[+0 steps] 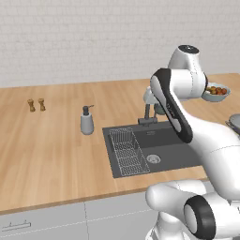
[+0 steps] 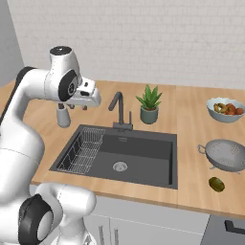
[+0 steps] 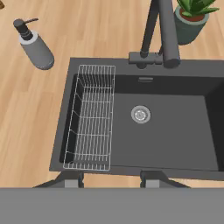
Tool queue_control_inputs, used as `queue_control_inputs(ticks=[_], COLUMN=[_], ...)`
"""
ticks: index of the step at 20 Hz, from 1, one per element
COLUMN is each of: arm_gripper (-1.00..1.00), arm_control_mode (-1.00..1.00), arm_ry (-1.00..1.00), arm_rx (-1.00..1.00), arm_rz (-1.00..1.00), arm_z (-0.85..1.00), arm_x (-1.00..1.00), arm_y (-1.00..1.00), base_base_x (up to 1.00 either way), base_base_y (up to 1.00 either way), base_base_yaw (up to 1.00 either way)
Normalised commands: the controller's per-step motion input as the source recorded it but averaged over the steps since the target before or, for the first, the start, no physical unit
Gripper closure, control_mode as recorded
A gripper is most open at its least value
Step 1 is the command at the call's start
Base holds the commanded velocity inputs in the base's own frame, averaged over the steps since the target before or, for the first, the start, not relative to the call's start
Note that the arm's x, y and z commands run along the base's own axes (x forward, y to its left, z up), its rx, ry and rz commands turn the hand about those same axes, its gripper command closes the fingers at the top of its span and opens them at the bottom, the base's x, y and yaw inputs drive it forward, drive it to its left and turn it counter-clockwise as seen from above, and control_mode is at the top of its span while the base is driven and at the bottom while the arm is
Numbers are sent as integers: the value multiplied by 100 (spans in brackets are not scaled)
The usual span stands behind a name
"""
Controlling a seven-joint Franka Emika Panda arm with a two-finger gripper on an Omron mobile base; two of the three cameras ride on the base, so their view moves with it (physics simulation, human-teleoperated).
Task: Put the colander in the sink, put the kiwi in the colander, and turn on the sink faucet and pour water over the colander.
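The pale grey colander [image 2: 228, 154] sits on the counter right of the sink [image 2: 143, 165], with the small olive-brown kiwi [image 2: 217, 183] just in front of it. At the right edge of the left base view a sliver of the colander [image 1: 235, 123] shows. The dark gooseneck faucet [image 2: 118, 107] stands behind the basin, spout [image 3: 165, 30] over its back edge. My gripper [image 2: 78, 107] hovers above the sink's left part, far from the colander and kiwi. It is open [image 3: 111, 178] with nothing between the fingers, looking straight down at the basin [image 3: 175, 131] and its drain [image 3: 140, 114].
A wire rack [image 3: 92, 116] fills the sink's left side. A grey soap dispenser [image 3: 35, 46] stands left of the sink and a potted plant [image 2: 149, 104] behind it. The fruit bowl [image 2: 226, 109] sits at the back right. Two small shakers [image 1: 36, 105] stand far left.
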Motion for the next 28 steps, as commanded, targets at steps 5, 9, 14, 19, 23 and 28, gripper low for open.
queue_control_inputs(ticks=[5, 9, 14, 19, 23, 28], arm_gripper=[-100, -100, -100, -100, -100, -100], arm_control_mode=[-100, -100, -100, -100, -100, -100], arm_ry=[0, 1, 10, 10, 3, 8], arm_rx=[0, 0, 0, -4, -6, -16], arm_rz=[1, 1, 0, 0, 0, -5], arm_z=[-10, -14, -19, -50, -71, -40], arm_x=[-12, -41, -16, 0, 0, 19], arm_y=[-42, -99, -100, -100, -100, -80], base_base_x=[0, 0, 0, 0, 0, 0], base_base_y=[0, 0, 0, 0, 0, 0], base_base_yaw=[0, 0, 0, 0, 0, 0])
